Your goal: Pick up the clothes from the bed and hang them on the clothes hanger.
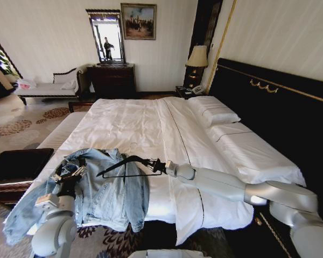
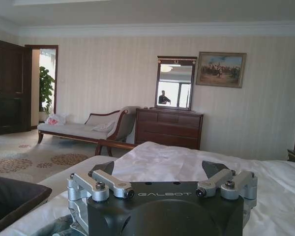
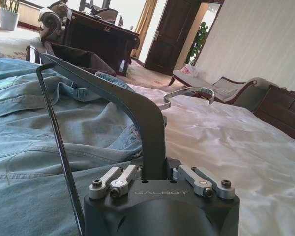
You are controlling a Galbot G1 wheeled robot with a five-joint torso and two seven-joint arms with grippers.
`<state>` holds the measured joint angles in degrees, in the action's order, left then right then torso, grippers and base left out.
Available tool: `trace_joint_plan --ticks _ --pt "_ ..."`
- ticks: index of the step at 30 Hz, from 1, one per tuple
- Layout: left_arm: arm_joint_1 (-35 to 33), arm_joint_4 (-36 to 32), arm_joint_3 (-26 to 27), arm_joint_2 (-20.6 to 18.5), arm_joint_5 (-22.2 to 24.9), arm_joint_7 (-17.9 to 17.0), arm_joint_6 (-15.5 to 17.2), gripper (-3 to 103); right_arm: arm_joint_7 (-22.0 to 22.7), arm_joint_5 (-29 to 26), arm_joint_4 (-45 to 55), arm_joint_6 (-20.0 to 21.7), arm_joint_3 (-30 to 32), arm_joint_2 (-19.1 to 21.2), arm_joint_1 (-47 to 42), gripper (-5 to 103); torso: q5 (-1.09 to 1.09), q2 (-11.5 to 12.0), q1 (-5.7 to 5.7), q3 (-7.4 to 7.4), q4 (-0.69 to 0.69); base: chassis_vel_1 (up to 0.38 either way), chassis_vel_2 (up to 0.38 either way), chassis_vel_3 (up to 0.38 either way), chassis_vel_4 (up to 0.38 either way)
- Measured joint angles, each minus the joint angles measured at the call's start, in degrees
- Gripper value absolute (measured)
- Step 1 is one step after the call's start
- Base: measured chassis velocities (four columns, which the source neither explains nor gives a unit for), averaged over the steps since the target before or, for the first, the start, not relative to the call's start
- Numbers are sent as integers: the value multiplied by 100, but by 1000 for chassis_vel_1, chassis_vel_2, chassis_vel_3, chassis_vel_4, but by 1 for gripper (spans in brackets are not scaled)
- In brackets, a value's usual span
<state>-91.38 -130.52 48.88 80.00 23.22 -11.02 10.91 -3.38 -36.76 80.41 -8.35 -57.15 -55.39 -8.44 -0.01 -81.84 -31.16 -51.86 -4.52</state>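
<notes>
head view: hanger (image 1: 130, 165) in right tool (image 1: 154, 164), touching jacket (image 1: 105, 196) beside it

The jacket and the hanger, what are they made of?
The jacket looks like faded light-blue denim: soft woven cloth with stitched seams and folds. The hanger looks like smooth black plastic or painted metal, I cannot tell which; its hook shines like bare metal. The right tool is shut on the hanger; the left tool rests at the jacket.
</notes>
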Motion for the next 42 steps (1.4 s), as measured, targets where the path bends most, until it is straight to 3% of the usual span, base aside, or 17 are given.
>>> trace_joint_plan --ticks 14,28,38,42 --pt "93 74 11 -120 122 -2 23 100 177 -115 -294 -55 -197 -394 131 23 1 1 0 0 -1 41 44 -45 -52" --pt "67 35 15 -137 154 -8 30 100 376 -270 -203 -97 -328 -439 296 23 -1 0 2 1 1 280 264 -266 -264" --pt "10 -6 45 -140 161 -22 30 100 489 -338 -489 -456 -306 -943 320 23 -2 -1 2 1 5 183 150 -148 -155" --pt "-3 -19 50 -143 170 -21 30 100 458 -322 -706 -412 -289 -1158 336 23 6 0 1 -1 0 -18 -37 7 8"
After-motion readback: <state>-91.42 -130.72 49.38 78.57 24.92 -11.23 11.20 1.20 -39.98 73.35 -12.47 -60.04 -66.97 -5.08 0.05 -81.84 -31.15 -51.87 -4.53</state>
